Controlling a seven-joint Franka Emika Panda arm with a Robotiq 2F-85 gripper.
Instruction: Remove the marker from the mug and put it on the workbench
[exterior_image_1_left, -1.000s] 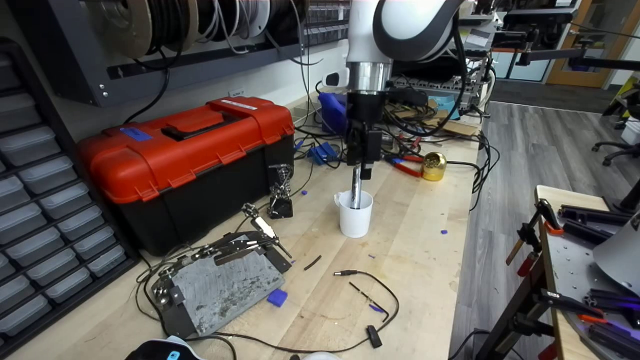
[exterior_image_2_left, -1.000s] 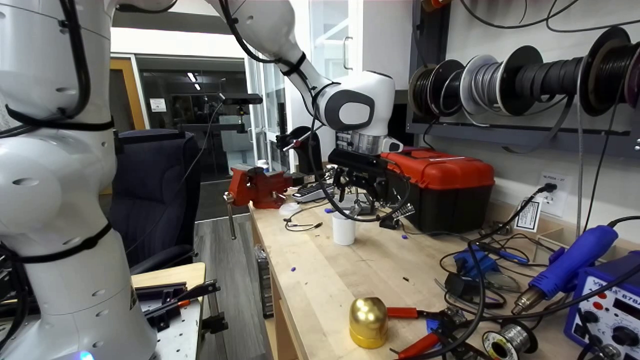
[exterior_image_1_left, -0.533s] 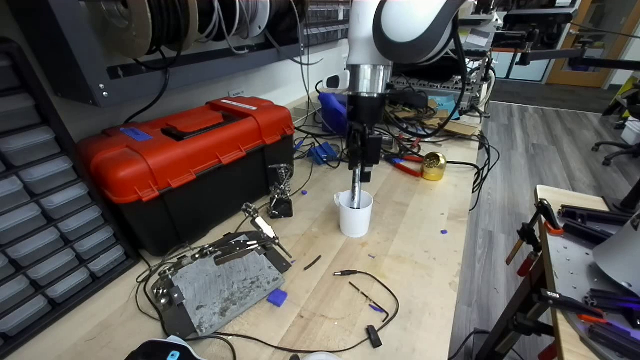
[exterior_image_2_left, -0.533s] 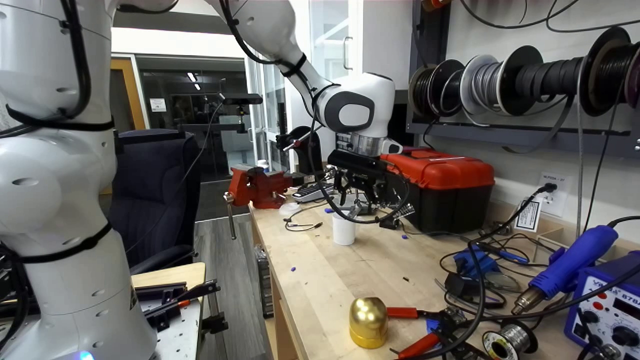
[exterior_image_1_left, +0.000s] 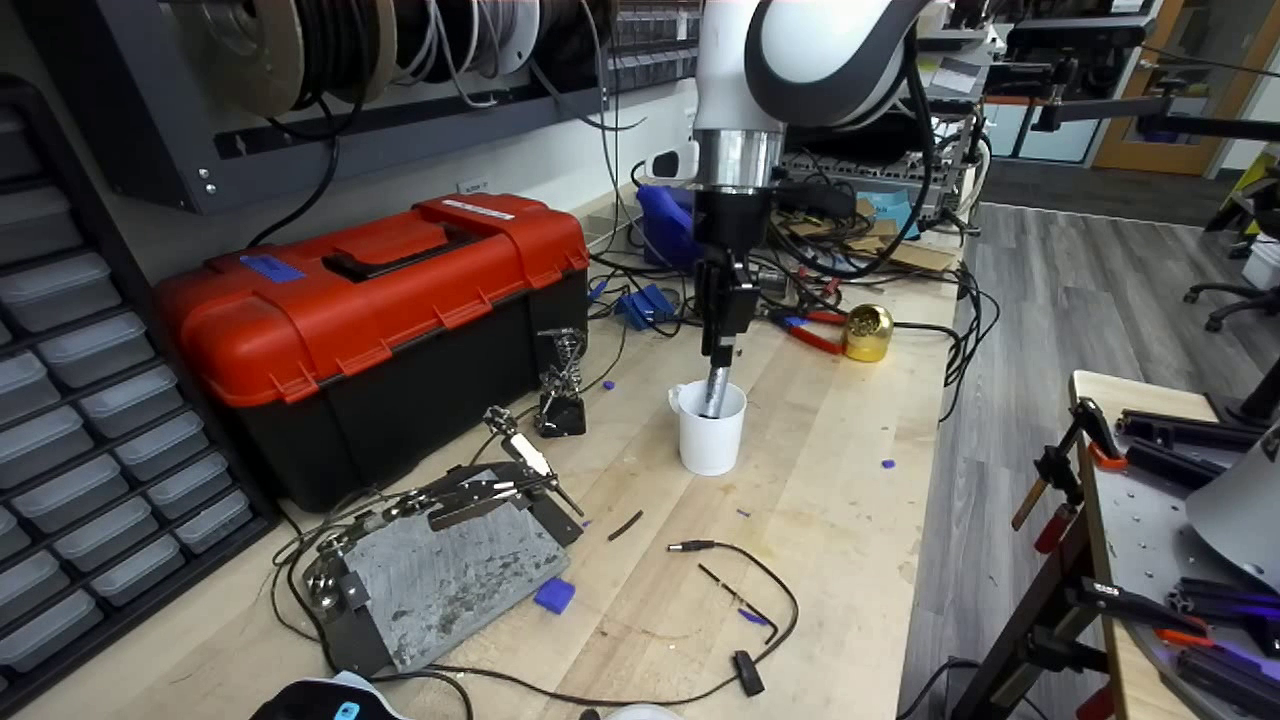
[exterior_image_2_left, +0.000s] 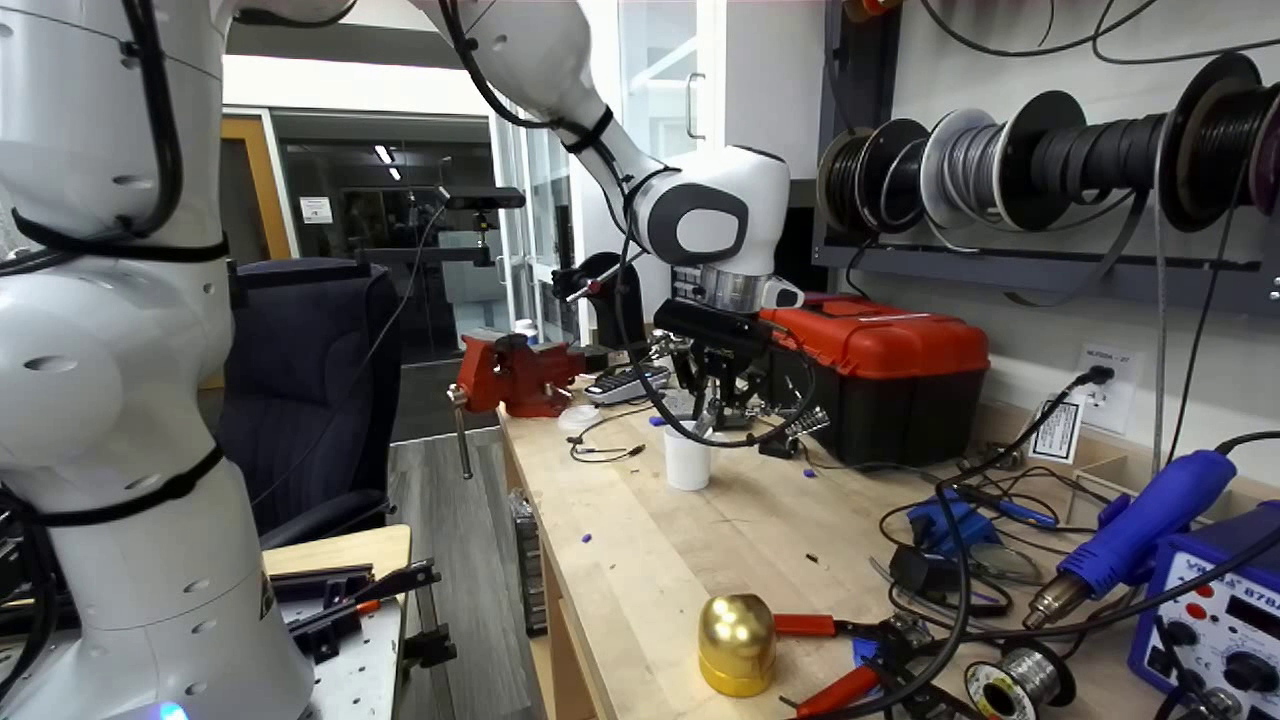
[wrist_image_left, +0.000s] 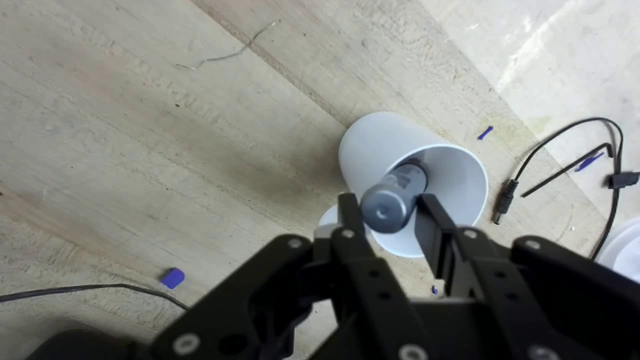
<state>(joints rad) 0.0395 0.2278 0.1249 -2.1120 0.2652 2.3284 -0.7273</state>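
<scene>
The white mug (exterior_image_1_left: 710, 447) stands upright on the pale wood workbench (exterior_image_1_left: 830, 480), its handle seen in the wrist view. Leaning out of it is the marker (exterior_image_1_left: 716, 392), silvery grey along its shaft, with its lower end inside the mug. From above, the marker's round grey end (wrist_image_left: 384, 209) sits between my gripper's two black fingertips, which appear to touch it on both sides. My gripper (wrist_image_left: 389, 204) is shut on the marker above the mug's rim. The mug (exterior_image_2_left: 688, 462) is partly crossed by the arm's cable in an exterior view.
A red and black toolbox (exterior_image_1_left: 390, 300) stands along the wall. Nearer lie a clamp stand with a grey slab (exterior_image_1_left: 450, 580) and a curling black cable (exterior_image_1_left: 790, 600). Behind are a gold holder (exterior_image_1_left: 866, 333) and red-handled pliers (exterior_image_1_left: 815, 338). The arm's cable (exterior_image_2_left: 735, 440) loops low.
The gripper has come down slightly and its fingers have closed onto the marker. The marker's upper end has tipped a little sideways. The mug has stayed in place.
</scene>
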